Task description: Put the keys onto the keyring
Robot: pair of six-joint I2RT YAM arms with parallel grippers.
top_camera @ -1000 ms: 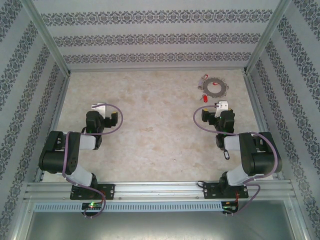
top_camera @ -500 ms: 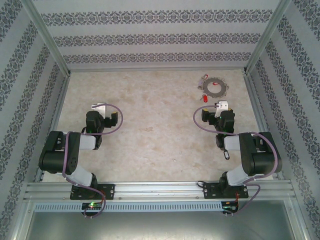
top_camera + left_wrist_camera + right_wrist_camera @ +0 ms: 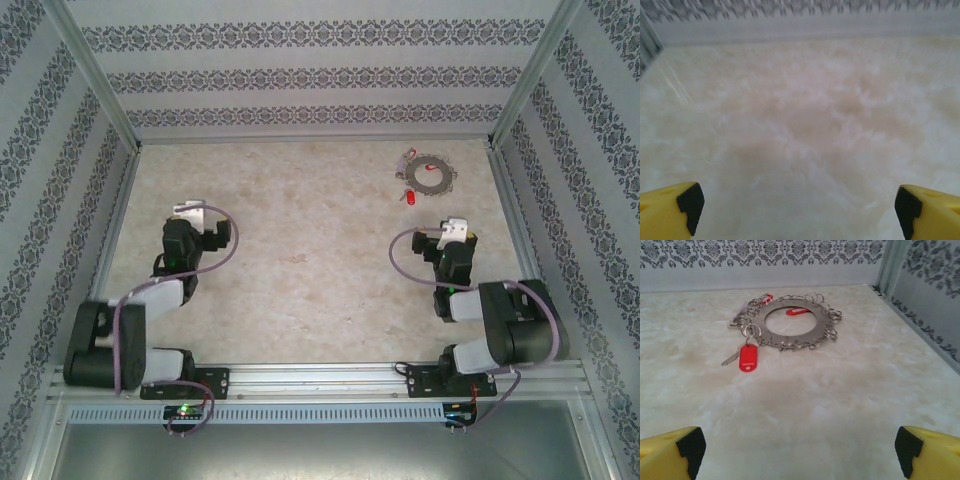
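item: keyring (image 3: pixel 790 338), far right part of the tabletop (image 3: pixel 850 400), ahead of the right gripper (image 3: pixel 800 452) and well apart from it; also seen from above (image 3: pixel 440 180).
form: flat grey metal doughnut, matt face, rim hung with many small wire split rings that glint.
item: red-tag key (image 3: pixel 747 357), lying just beside the keyring's near-left edge. tag is oblong glossy plastic, with a thin silvery key blade angled out beside it. its small loop touches the rim; whether it is already linked there is hard to tell.
item: second red tag (image 3: pixel 797 311), lying inside the keyring's hole.
surface: pale marbled tabletop, smooth, likely slippery under thin metal.
right gripper: jaws spread fully, nothing held, yellow fingers with black pads.
left gripper (image 3: pixel 800 212): likewise wide apart and empty, over bare tabletop on the left side (image 3: pixel 190 210).
handling note: the step looks like an approach to the red-tag key. best to come in low, pinch the tag across its flat faces rather than the blade, and avoid nudging the light keyring away.
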